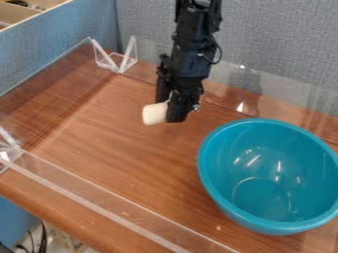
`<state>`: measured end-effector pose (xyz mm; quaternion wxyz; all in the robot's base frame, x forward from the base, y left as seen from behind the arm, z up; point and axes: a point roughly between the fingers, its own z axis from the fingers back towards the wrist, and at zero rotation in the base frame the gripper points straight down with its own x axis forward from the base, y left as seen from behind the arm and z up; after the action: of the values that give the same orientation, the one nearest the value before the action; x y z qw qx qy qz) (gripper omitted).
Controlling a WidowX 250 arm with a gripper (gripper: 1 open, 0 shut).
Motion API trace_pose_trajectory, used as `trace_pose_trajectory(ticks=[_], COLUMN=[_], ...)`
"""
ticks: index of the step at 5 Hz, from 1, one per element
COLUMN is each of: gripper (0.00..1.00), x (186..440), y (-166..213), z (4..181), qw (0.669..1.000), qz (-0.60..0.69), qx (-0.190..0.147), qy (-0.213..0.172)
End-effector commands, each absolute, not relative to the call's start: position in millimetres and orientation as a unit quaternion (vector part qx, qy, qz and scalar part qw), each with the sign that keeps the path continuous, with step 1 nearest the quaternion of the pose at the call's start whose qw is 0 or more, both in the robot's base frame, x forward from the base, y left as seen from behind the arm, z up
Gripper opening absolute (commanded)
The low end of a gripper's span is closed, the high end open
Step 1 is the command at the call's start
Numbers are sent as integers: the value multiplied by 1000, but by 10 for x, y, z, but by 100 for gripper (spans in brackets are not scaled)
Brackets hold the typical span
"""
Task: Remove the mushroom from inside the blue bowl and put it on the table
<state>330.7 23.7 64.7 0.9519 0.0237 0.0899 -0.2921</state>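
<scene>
My gripper (175, 109) points down over the middle of the table (93, 138), shut on the mushroom (154, 113). The mushroom's cream stem sticks out to the left of the black fingers, and its cap is mostly hidden between them. It hangs just above the wood, left of the blue bowl (224, 183). The bowl stands at the right front, glossy teal, with nothing inside it. The gripper is well clear of the bowl's rim.
Low clear acrylic walls (79, 190) edge the tabletop at the front and left. A clear bracket (119, 57) stands at the back left corner. A blue partition (59, 44) rises behind the left wall and a grey panel at the back.
</scene>
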Motion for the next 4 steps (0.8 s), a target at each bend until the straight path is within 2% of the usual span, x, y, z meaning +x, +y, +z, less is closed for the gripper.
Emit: trace_pose_trajectory(ticks=[1,3,4], gripper=[0,0,0], x=[3411,3146,3037], y=[267,424,534], z=[810,842,775], qw=[954,953,953], qz=[-289,-290,-286], qx=[36,44,44], qy=[63,75,88])
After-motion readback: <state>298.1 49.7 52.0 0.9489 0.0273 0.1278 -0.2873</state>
